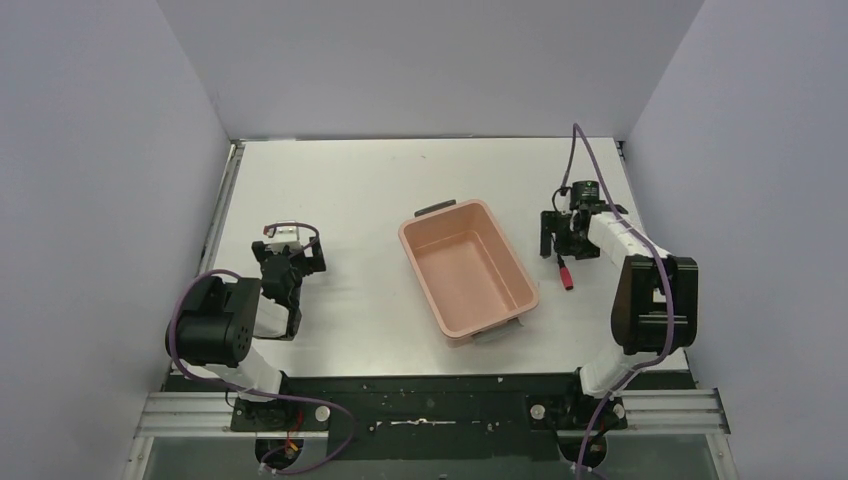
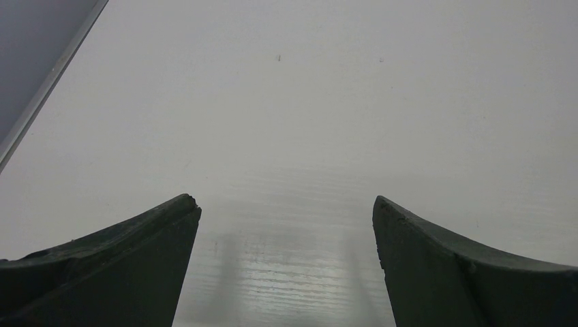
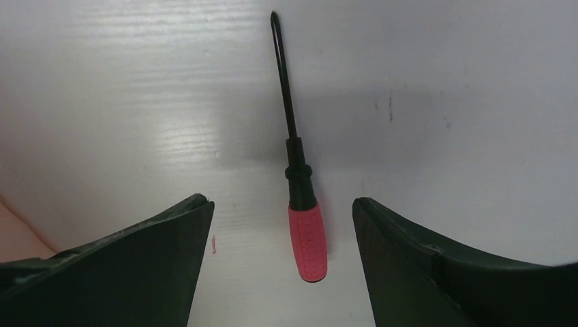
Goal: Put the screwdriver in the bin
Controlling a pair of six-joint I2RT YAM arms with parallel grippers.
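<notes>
The screwdriver [image 1: 567, 277], with its thin black shaft and short red handle [image 3: 307, 240], lies flat on the white table just right of the bin. The bin [image 1: 470, 275] is a salmon-pink tub at the table's middle, and nothing is in it. My right gripper [image 1: 561, 243] hovers over the screwdriver. In the right wrist view the right gripper [image 3: 279, 203] is open, its fingers on either side of the handle and not touching it. My left gripper [image 1: 288, 262] rests at the left, and in its wrist view the left gripper [image 2: 286, 201] is open over bare table.
Grey walls close in the table on the left, back and right. The table's left edge rail [image 2: 48, 82] runs near my left gripper. A sliver of the pink bin [image 3: 10, 235] shows at the left of the right wrist view.
</notes>
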